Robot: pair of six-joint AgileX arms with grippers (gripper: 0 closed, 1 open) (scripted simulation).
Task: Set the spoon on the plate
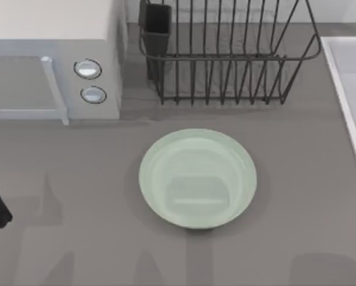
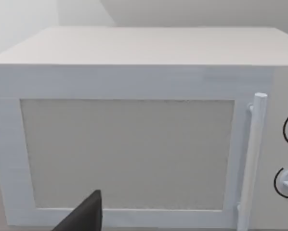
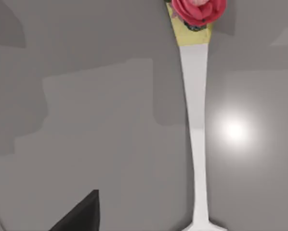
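Rendered kitchen counter, white microwave [image 1: 53, 59] at back left, wire dish rack [image 1: 225, 53], sink edge [image 1: 347, 89] at right

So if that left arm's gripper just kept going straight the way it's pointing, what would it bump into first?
Most likely the microwave: the left wrist view faces its door head-on, with the left gripper's dark finger in front. How far off it is cannot be told.

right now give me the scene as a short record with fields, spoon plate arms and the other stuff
plate: mint-green plate at the table's middle, nothing on it
spoon: spoon lying flat on the grey table below the right wrist camera, red ornament at its handle end; not on the plate
left arm: dark part at the table's left edge, wrist camera facing the microwave
rear: dish rack behind the plate
task: not yet done
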